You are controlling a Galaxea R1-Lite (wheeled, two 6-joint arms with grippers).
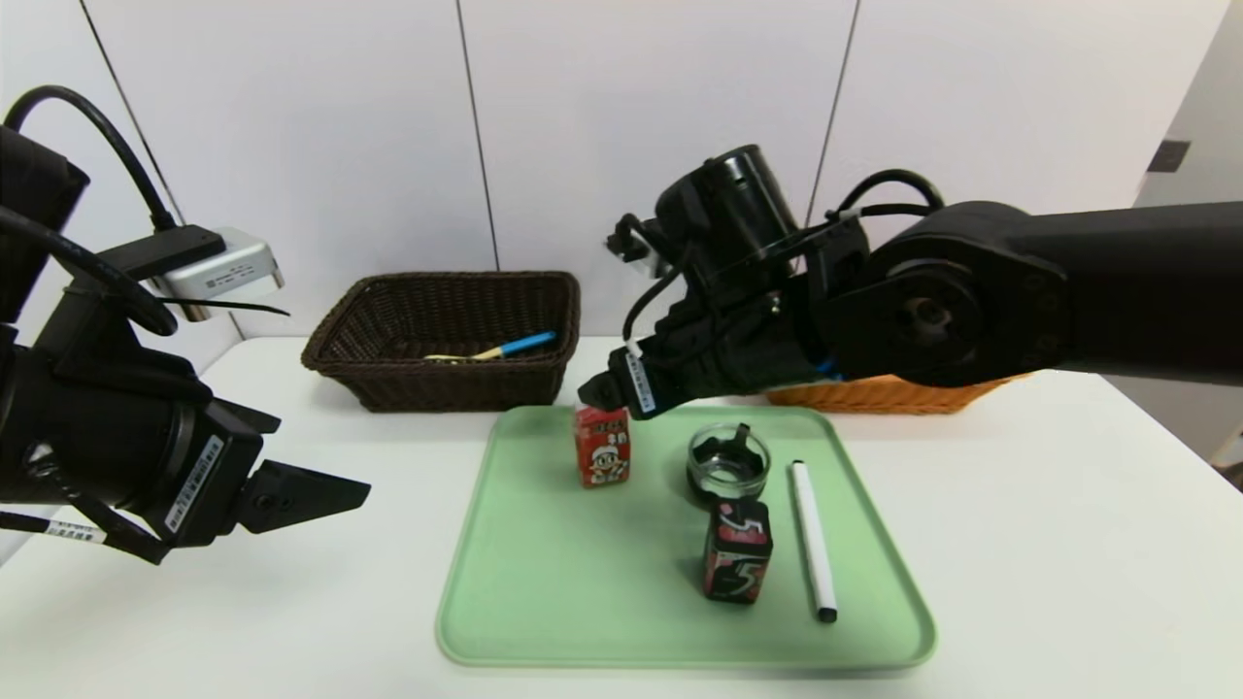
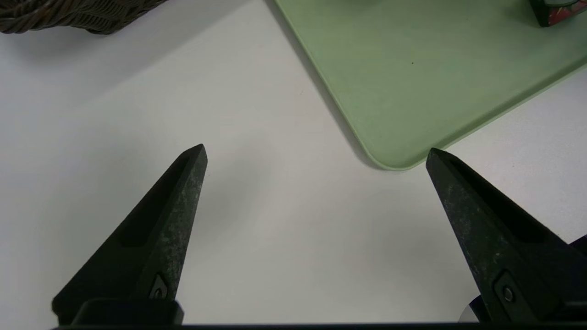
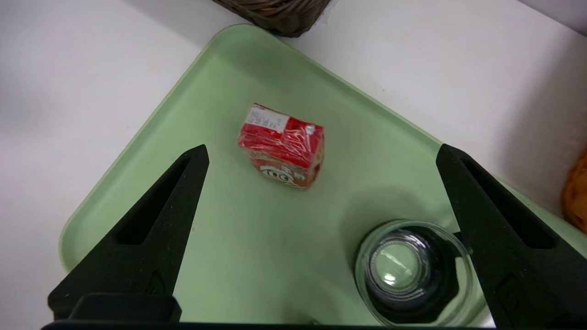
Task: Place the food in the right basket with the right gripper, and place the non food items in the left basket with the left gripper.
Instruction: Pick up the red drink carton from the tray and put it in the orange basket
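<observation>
Green tray (image 1: 583,582) on white table (image 1: 291,612); 4 items on it. Red carton (image 1: 603,449) upright near the tray's far left corner. Glass cup (image 1: 728,464) to its right, dark patches on its wall. Black-and-red box (image 1: 738,550), marked "5", stands in front of the cup. White pen (image 1: 814,544), black at both ends, lies to the right of cup and box.

Right gripper (image 3: 323,146): above the tray's far side, by the carton; 2 fingers spread wide, nothing held. In the right wrist view the carton shows between them.

Left gripper (image 2: 316,146): over the table, left of the tray; 2 fingers wide apart, nothing held.

Dark brown wicker basket (image 1: 437,381) behind the tray, to the left; blue-and-cream utensil (image 1: 515,347) inside. Orange-brown basket (image 1: 855,396) behind the tray, to the right, partly hidden by the right arm.
</observation>
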